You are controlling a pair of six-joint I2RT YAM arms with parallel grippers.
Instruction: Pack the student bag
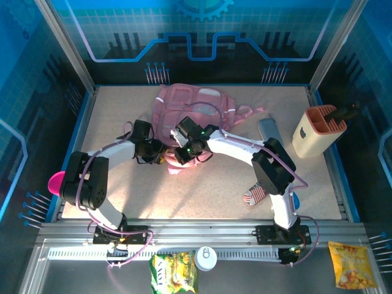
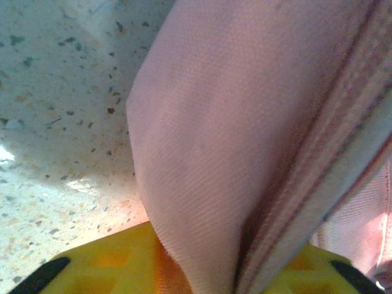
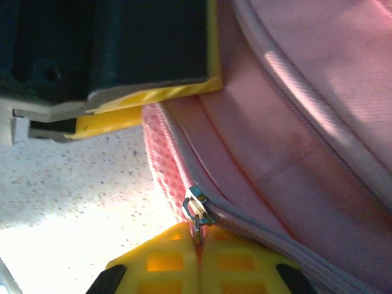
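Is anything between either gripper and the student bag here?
Nothing visible does. The left gripper pinches fabric of the student bag, and the right gripper is shut on its zip pull.

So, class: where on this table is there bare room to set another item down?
Bare table lies near-centre between the arm bases, and back-left beside the student bag. Crowded: the bag's near edge, where the left arm and right arm meet, and the right side by the pen holder.
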